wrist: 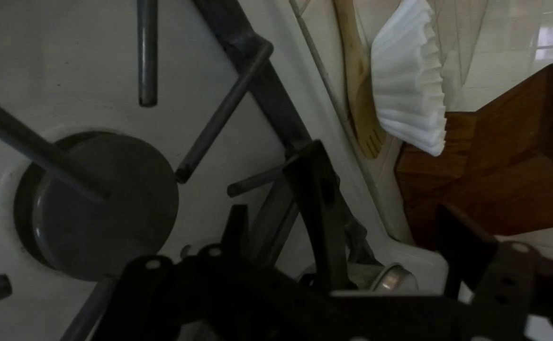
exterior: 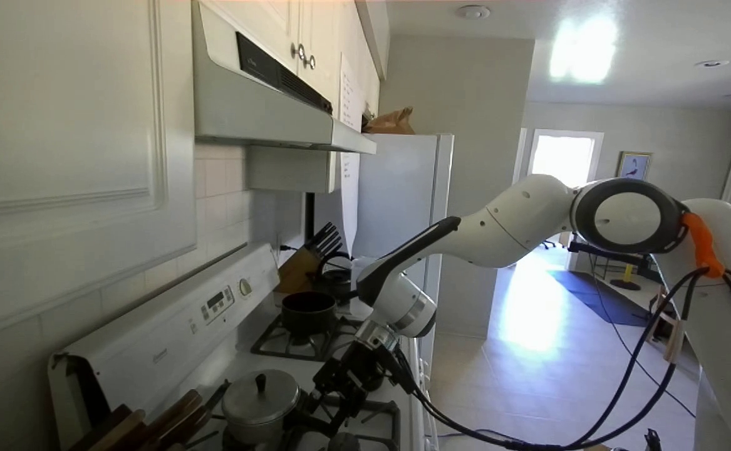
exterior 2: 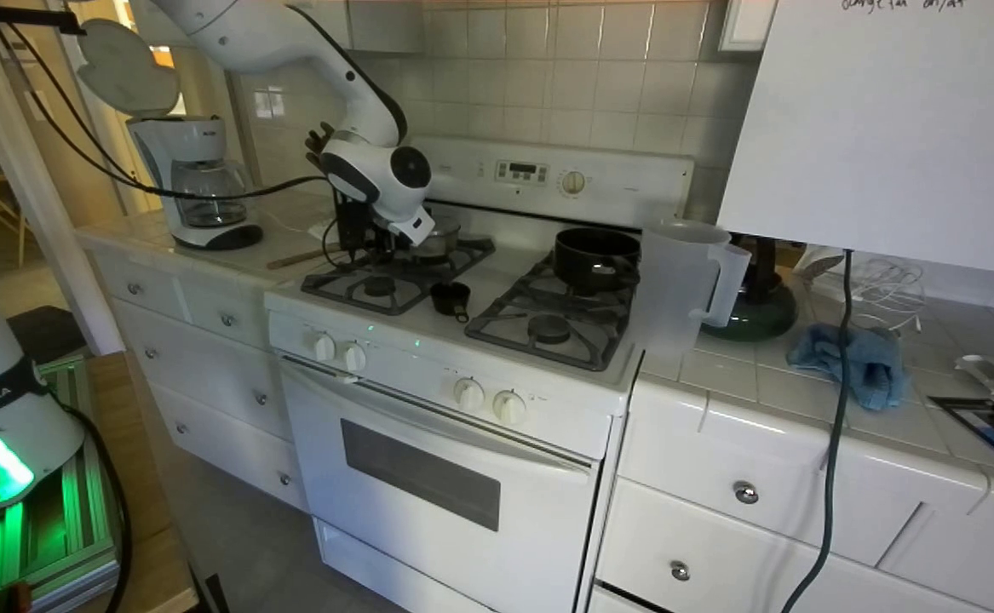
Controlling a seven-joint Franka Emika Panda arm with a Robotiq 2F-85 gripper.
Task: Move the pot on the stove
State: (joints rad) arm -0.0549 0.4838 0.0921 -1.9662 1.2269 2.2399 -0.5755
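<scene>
The silvery pot [exterior: 261, 404] with a domed lid and black knob stands on the back burner nearest the camera in an exterior view. It is partly behind the arm in an exterior view [exterior 2: 441, 238]. Its shiny top [wrist: 394, 280] shows low in the wrist view, and its black handle [wrist: 321, 208] reaches up between my fingers. My gripper [wrist: 352, 232] is open, with a finger apart on each side of the handle. In an exterior view my gripper [exterior: 332, 410] is low beside the pot. The white stove [exterior 2: 497, 451] has black grates.
A black pot [exterior 2: 594, 260] stands on another back burner. A small black pan [exterior 2: 450, 298] sits between the grates. A knife block [wrist: 494, 184], coffee filters [wrist: 409, 76] and wooden fork [wrist: 359, 80] lie beside the stove. A pitcher [exterior 2: 675, 281] stands opposite. The hood [exterior: 271, 113] hangs above.
</scene>
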